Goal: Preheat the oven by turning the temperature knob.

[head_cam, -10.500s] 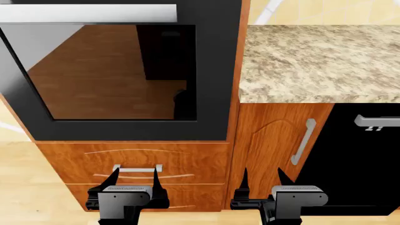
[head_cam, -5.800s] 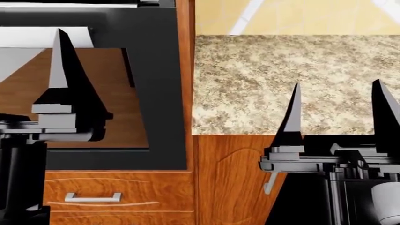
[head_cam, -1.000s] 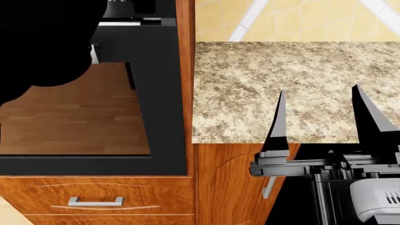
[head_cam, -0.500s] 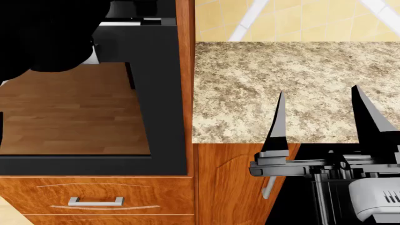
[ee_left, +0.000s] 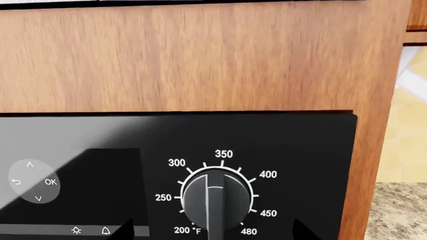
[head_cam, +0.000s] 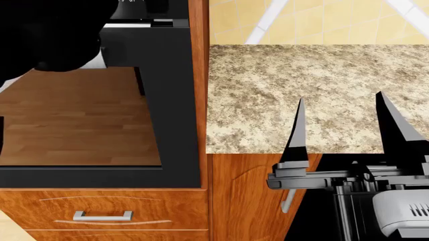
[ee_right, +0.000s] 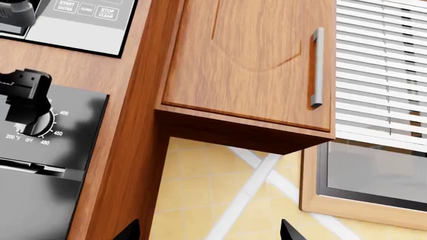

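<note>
The oven (head_cam: 171, 100) is black, with a reflective glass door window (head_cam: 80, 120). Its control panel (ee_left: 280, 145) carries the grey temperature knob (ee_left: 215, 196), ringed by marks from 200 °F to 480. The knob's ridge stands vertical in the left wrist view. My left gripper (ee_left: 215, 233) is open, its fingertips (ee_left: 127, 230) on either side of the knob and apart from it. In the right wrist view the left gripper (ee_right: 23, 92) sits just in front of the knob (ee_right: 41, 124). My left arm (head_cam: 47, 35) hides the oven's upper part. My right gripper (head_cam: 342, 125) is open and empty over the counter's front edge.
A speckled stone counter (head_cam: 302, 90) lies right of the oven. A wooden drawer with a silver handle (head_cam: 102, 216) sits below the oven. A wooden upper cabinet (ee_right: 247, 60), window blinds (ee_right: 380, 65) and a microwave keypad (ee_right: 80, 20) show in the right wrist view.
My left arm has risen a little toward the oven's control panel, uncovering more of the glass door. My right gripper has barely moved.
</note>
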Available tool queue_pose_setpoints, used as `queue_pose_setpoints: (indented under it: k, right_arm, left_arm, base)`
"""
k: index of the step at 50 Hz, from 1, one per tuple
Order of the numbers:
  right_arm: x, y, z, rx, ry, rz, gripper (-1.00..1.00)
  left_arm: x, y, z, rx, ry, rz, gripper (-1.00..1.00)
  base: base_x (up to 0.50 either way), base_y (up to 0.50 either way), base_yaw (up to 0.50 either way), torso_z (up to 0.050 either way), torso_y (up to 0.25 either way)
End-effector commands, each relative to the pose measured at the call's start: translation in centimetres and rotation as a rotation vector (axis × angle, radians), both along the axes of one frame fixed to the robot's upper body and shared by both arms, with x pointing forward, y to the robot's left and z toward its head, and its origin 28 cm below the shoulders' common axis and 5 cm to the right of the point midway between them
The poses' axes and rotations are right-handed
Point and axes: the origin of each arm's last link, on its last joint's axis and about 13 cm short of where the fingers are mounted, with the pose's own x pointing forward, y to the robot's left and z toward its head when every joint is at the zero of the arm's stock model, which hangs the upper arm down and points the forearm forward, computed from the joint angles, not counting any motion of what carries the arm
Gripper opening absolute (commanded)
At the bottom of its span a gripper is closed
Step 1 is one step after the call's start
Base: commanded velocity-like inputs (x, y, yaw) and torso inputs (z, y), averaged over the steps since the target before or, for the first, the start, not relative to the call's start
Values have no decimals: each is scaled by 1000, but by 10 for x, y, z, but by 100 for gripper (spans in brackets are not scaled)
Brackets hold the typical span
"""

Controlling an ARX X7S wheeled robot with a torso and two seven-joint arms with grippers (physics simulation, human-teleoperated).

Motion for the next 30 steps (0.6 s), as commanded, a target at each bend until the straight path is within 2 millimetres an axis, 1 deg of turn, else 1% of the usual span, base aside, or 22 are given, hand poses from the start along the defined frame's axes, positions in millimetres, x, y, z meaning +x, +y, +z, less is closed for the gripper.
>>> queue_pose_setpoints:
  k: [1,19,30]
  right_arm:
    - [0,0,0,1,0,0,100]
    - [-1,0,-1,0,0,1,100]
    - [0,0,0,0,-1,1,100]
  left_arm:
    - [4,0,-2,0,5,4,100]
    - [7,0,-4,3,3,2,100]
    - [14,-1,-8,-1,23,5,100]
  base:
    - [0,0,0,0,0]
    - [0,0,0,0,0]
    - [0,0,0,0,0]
